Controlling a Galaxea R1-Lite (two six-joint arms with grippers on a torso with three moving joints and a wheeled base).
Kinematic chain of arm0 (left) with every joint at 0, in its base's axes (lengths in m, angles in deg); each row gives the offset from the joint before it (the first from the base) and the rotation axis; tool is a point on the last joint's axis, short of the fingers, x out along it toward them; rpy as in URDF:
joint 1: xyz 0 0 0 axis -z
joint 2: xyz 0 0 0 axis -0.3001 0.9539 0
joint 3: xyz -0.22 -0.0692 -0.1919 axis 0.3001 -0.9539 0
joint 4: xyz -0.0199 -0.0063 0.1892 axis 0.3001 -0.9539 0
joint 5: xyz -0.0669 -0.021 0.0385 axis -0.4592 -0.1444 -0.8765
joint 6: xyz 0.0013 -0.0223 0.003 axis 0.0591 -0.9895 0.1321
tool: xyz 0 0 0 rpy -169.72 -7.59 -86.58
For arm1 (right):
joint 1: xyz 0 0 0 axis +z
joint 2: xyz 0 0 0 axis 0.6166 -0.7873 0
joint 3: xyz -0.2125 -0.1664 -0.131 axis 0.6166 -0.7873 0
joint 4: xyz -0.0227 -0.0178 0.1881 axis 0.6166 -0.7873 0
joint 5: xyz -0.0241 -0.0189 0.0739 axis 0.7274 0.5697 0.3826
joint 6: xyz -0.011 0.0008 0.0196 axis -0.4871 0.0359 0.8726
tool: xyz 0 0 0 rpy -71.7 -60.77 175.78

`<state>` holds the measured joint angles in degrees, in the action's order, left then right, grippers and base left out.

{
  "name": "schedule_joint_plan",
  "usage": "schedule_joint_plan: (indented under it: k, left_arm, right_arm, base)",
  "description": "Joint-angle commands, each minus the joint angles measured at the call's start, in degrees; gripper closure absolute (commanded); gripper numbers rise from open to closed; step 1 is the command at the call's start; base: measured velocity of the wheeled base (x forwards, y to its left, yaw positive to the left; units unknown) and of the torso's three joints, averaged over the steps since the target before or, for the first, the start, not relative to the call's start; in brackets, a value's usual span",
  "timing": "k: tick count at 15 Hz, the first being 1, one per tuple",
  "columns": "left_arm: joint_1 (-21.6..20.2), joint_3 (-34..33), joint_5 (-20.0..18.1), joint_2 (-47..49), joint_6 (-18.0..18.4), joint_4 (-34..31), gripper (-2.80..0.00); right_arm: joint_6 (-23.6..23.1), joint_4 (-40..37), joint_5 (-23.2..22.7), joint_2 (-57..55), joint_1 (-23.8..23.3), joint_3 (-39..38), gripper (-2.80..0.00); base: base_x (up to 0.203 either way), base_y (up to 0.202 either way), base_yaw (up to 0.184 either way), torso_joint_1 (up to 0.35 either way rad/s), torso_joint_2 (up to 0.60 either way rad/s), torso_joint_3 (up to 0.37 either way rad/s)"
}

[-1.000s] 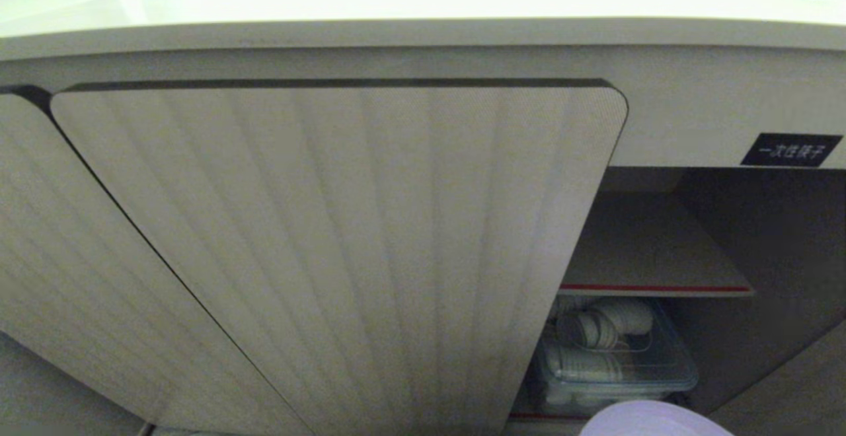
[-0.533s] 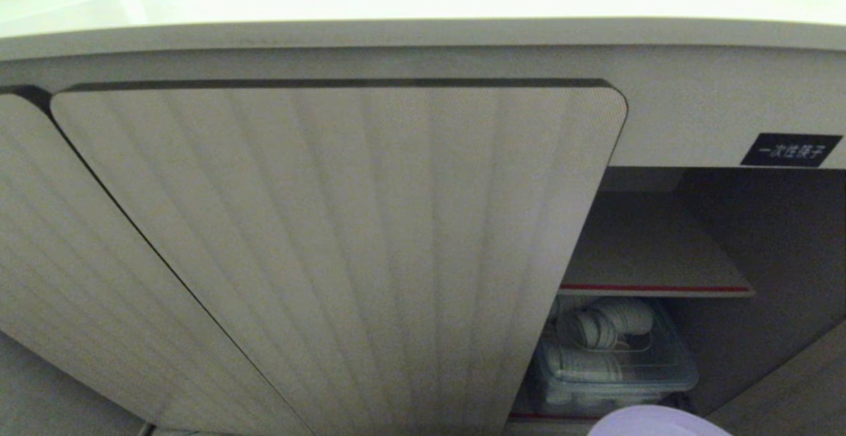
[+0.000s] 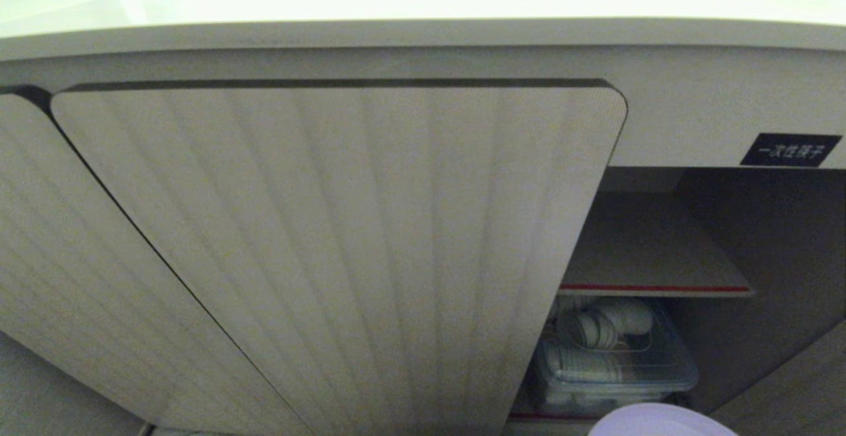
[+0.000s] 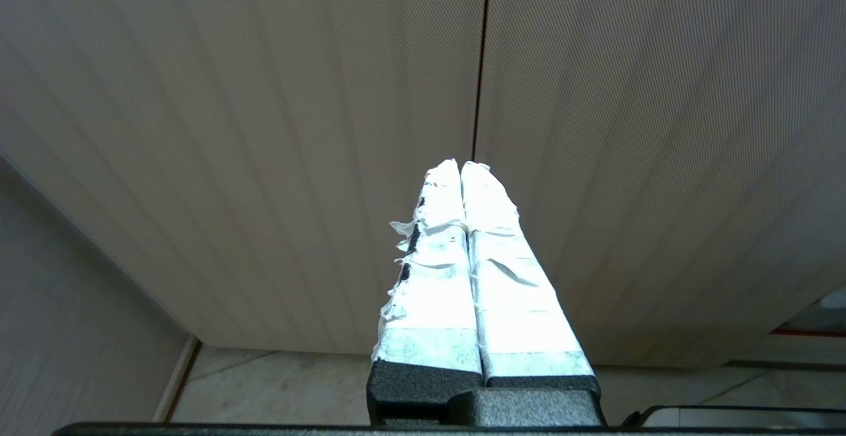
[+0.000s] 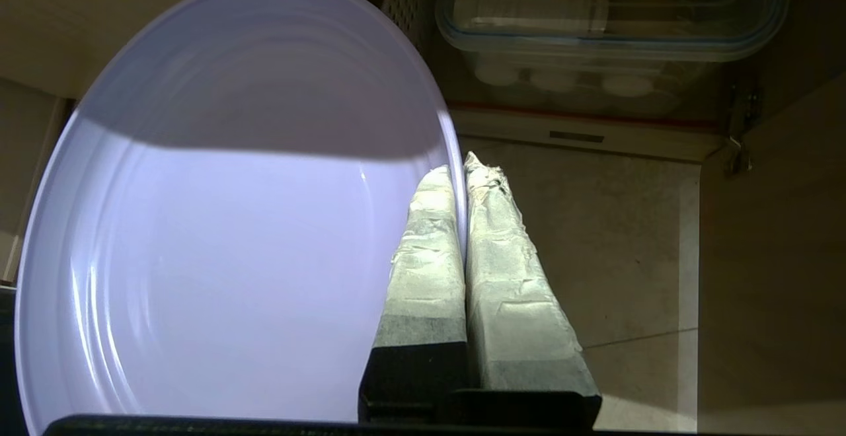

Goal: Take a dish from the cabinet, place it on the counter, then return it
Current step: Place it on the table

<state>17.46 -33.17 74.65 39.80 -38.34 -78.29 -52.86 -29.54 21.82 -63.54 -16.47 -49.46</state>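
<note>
Since a second ago, you see the lavender dish (image 3: 661, 421) stay still at the head view's bottom edge, below the open cabinet (image 3: 661, 244) and far under the desk (image 3: 423, 6). Your left wrist view shows the left hand (image 4: 461, 166) shut on nothing, facing closed ribbed doors. Your right wrist view shows the right hand (image 5: 461, 162) clamped on the dish's rim, the dish (image 5: 225, 224) spreading to one side; lifting falls to this arm.
</note>
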Motion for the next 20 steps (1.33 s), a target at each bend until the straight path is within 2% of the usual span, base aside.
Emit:
schedule_joint_plan:
  k: [1,20]
  left_arm:
    - [0.0,0.0,0.0,0.0,0.0,0.0,0.00]
    - [0.0,0.0,0.0,0.0,0.0,0.0,0.00]
  right_arm:
    - [0.1,0.1,0.0,0.3,0.1,0.0,0.00]
    - [0.9,0.4,0.2,0.3,1.3,0.0,0.00]
  base:
    - [0.000,0.000,0.000,0.000,0.00,0.000]
    - [0.000,0.000,0.000,0.000,0.00,0.000]
